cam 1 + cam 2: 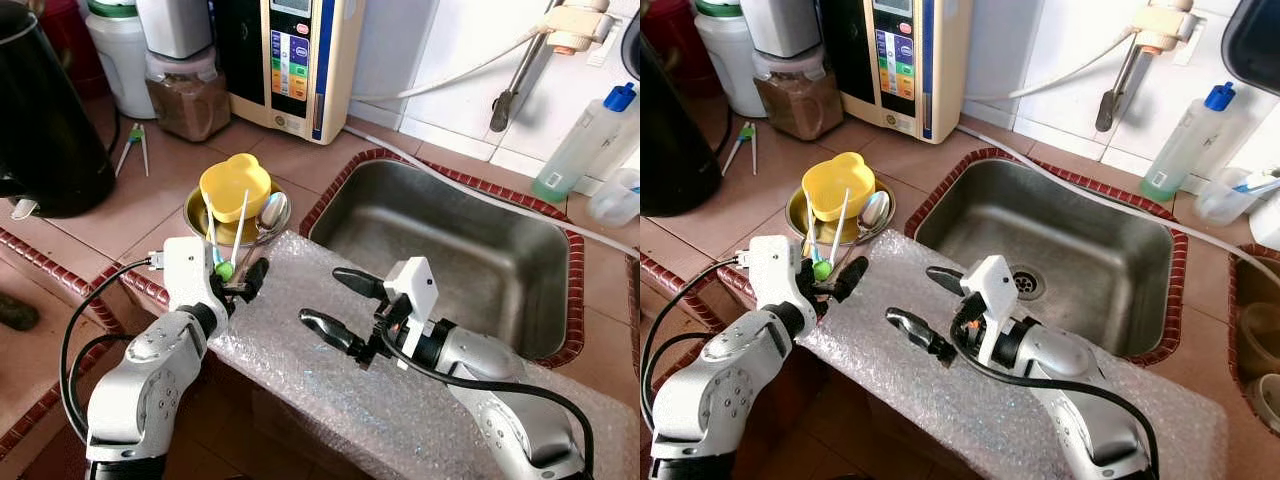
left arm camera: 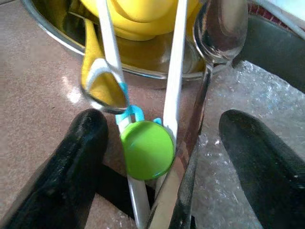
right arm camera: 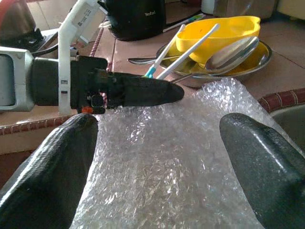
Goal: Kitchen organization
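Steel sink [image 1: 450,250] is sitting in the tiled counter w/ a bubble wrap sheet [image 1: 330,385] lying along its front edge. Left of it, a metal dish [image 1: 200,215] is holding a yellow bowl [image 1: 235,185], a spoon [image 1: 272,212] & white utensils. Right gripper [image 1: 335,305] is hovering over the wrap, fingers spread apart. Left gripper [image 1: 238,280] is reaching w/ fingers apart around the green-tipped utensil [image 2: 147,149] by the dish rim.

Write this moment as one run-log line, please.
left gripper: open around utensil handles | right gripper: open above bubble wrap | steel plate: loaded
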Controlling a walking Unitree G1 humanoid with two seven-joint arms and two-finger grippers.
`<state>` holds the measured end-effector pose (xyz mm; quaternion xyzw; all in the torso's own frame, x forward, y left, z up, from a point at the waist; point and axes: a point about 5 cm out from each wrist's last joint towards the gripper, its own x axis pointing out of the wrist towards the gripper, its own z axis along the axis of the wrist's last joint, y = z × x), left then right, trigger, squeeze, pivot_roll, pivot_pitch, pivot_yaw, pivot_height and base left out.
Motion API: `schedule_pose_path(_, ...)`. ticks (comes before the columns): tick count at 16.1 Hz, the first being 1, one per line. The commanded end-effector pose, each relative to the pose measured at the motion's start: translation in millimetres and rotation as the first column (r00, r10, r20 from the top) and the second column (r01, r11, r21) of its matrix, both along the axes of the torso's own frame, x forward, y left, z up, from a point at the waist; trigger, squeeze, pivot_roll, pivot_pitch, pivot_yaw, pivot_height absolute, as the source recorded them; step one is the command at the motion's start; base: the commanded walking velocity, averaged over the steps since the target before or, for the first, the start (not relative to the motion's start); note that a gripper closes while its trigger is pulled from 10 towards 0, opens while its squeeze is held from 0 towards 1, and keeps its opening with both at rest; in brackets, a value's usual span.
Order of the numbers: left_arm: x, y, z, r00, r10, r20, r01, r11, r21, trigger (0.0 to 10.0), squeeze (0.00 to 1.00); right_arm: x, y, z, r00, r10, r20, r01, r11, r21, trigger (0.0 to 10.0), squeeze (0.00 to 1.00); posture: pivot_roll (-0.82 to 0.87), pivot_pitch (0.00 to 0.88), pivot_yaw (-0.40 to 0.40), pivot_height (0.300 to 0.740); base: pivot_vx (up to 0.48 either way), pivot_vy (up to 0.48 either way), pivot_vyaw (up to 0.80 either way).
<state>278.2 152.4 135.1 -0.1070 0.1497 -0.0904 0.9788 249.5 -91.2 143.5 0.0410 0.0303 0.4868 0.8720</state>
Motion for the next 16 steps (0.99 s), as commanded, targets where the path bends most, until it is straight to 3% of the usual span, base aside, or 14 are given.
schedule_pose_path(1, -1.5, -3.0, -7.5, 0.999, -0.021, -0.034, 0.021, 1.0, -0.008, 0.0, 0.0, -1.2, -1.1, 2.8, 1.0, -0.006, 0.016, 0.006, 1.0, -0.002, 10.0, 0.0, 0.0, 0.099, -0.045, 0.74, 0.0, 0.0, 0.0)
schedule_pose_path(8, -1.1, -0.3, -12.2, 0.999, -0.004, -0.041, 0.003, 1.0, -0.024, 0.0, 0.0, -0.9, -1.8, 2.8, 1.0, 0.0, 0.016, 0.0, 1.0, -0.007, 10.0, 0.0, 0.0, 0.101, -0.053, 0.74, 0.0, 0.0, 0.0)
schedule_pose_path(16, 4.6, 6.5, -8.9, 0.999, 0.046, 0.014, -0.046, 0.998, -0.044, 0.0, 0.0, 0.3, -0.5, 3.2, 1.0, -0.003, 0.017, 0.003, 1.0, -0.005, 10.0, 0.0, 0.0, 0.096, -0.051, 0.74, 0.0, 0.0, 0.0)
